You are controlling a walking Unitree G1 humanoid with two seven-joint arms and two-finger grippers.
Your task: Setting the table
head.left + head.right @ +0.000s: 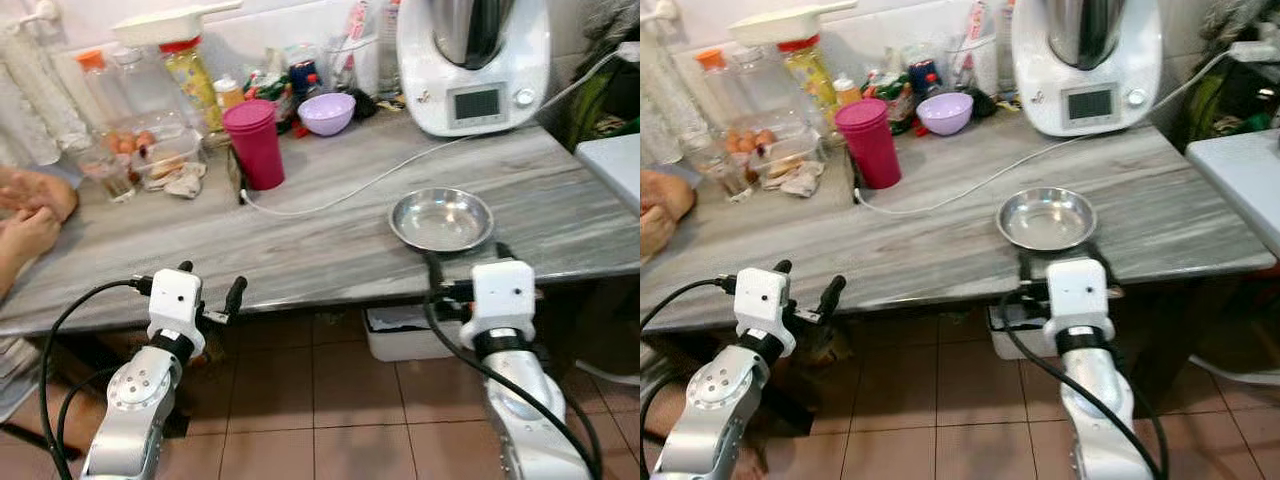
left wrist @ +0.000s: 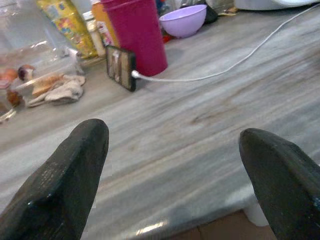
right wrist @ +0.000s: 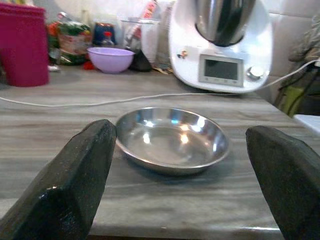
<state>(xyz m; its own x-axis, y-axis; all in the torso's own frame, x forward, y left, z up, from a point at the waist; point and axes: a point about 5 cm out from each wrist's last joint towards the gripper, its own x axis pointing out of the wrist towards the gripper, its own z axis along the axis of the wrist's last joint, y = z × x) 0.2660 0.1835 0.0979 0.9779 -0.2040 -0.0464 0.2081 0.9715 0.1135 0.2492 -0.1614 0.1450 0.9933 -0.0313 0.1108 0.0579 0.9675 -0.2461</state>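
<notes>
just before right claw [image 3: 177, 175], spread wide: steel dish [image 3: 172, 138] on counter [image 1: 300, 250]

Silver arms, white wrist blocks, black cables.

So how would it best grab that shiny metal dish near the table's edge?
Probably by the near rim. The steel dish is shallow with an outward-sloping rim and sits empty right in front of the open right gripper. Coming straight in from the table edge, one finger over the rim and one under, looks easiest.
</notes>
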